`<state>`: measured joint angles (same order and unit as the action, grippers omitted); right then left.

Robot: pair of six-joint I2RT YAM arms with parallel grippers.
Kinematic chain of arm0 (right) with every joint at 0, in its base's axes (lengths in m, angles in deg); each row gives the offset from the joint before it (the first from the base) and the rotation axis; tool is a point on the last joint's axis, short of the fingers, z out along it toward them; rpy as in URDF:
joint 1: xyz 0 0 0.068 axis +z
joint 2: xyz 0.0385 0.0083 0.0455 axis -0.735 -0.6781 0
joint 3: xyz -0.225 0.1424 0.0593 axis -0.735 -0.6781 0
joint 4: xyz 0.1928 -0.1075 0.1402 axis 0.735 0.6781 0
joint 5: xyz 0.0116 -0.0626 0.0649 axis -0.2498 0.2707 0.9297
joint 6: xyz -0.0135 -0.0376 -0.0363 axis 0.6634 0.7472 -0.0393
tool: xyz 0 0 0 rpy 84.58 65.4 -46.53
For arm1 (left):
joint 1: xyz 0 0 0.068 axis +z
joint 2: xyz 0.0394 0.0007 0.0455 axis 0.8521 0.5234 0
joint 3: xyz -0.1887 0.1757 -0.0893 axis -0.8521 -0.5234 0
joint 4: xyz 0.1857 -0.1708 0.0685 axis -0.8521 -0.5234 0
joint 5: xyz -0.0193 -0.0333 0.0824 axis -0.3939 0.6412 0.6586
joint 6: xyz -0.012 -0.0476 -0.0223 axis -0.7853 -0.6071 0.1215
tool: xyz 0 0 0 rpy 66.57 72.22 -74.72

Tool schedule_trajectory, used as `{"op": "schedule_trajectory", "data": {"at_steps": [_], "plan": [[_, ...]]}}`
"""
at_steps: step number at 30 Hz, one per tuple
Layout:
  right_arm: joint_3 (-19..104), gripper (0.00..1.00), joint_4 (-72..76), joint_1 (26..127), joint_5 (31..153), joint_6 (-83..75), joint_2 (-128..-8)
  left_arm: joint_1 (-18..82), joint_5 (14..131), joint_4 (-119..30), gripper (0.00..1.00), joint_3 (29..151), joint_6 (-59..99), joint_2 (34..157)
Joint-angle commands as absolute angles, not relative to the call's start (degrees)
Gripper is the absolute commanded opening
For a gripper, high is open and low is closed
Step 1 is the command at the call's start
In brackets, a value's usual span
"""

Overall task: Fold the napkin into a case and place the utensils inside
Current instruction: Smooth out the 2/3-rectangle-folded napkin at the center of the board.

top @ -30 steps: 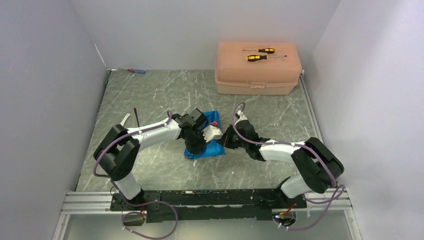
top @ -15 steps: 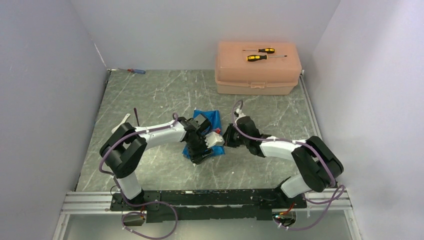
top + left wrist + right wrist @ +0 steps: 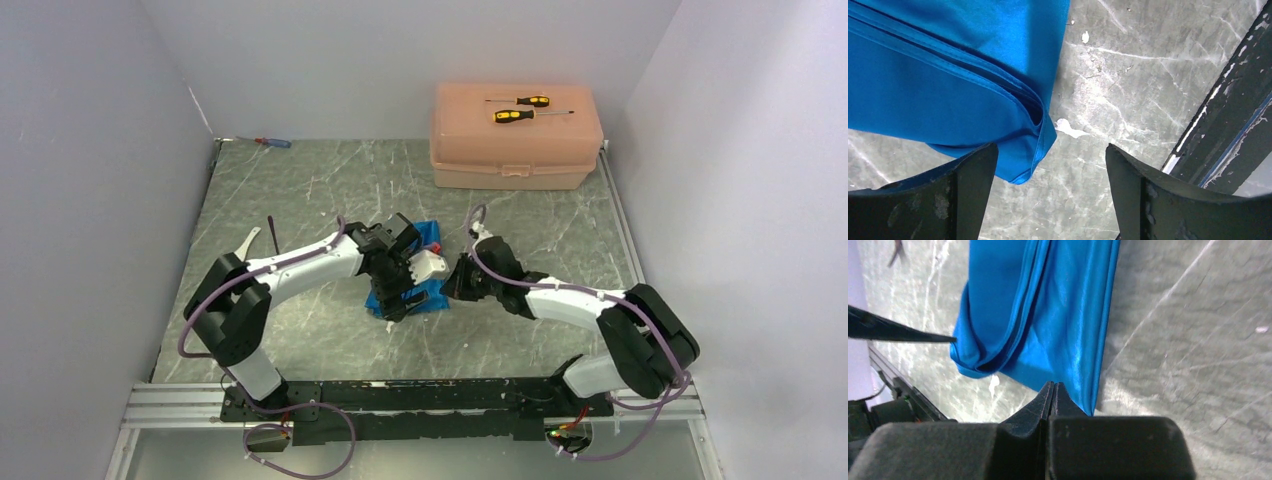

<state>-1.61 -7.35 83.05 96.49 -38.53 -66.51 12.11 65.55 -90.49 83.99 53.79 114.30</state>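
The left fingers [image 3: 965, 200] stand wide apart with nothing between them. They hang just over the desk [image 3: 1128, 90] at one corner of the napkin [image 3: 948, 75], where the folded layers show as stacked edges. The right fingers [image 3: 1048, 400] are pressed tight together, their tips at the napkin's side edge; whether any cloth is caught between them cannot be told. Seen from above, the bright blue napkin lies folded near the middle of the desk, between the two wrists and largely covered by the left one. The dark purple fork [image 3: 272, 235] and the white spoon [image 3: 247, 243] lie close together on the desk's left side, well apart from the napkin and beside the left arm's elbow. At the far right stands a peach plastic box [image 3: 515, 150] with two yellow-and-black screwdrivers [image 3: 520, 108] lying on its lid. A small screwdriver [image 3: 272, 143] with a blue and red handle lies in the far left corner, close to the wall.
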Motion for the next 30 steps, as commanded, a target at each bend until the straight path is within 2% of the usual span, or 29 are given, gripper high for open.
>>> {"op": "schedule_trajectory", "data": {"at_steps": [1,6,10,16,21,30], "plan": [[-2.59,0.0,-7.42,88.02,92.75,-38.2,-64.33,14.35,64.42,-94.18,0.85,87.53,53.75,111.42],[-7.47,0.0,-17.59,99.77,79.08,-31.64,-57.38,22.86,58.86,-98.32,0.85,88.32,57.07,108.04],[-7.99,0.0,-22.17,104.54,72.88,-25.39,-60.83,31.39,56.16,-98.6,0.84,85.63,62.89,109.08],[-3.98,0.0,-24.36,105.42,76.38,-27.24,-69.57,35.07,58.66,-90.28,0.78,79.49,66.59,113.18],[-2.34,0.0,-27.68,108.75,76.97,-22.64,-72.74,35.59,56.98,-85.81,0.74,78.3,65.78,116.82],[0.77,0.0,-29.18,111.39,75.4,-18.59,-79.13,35.67,58.27,-80.35,0.72,73.94,65.36,117.15]]}}
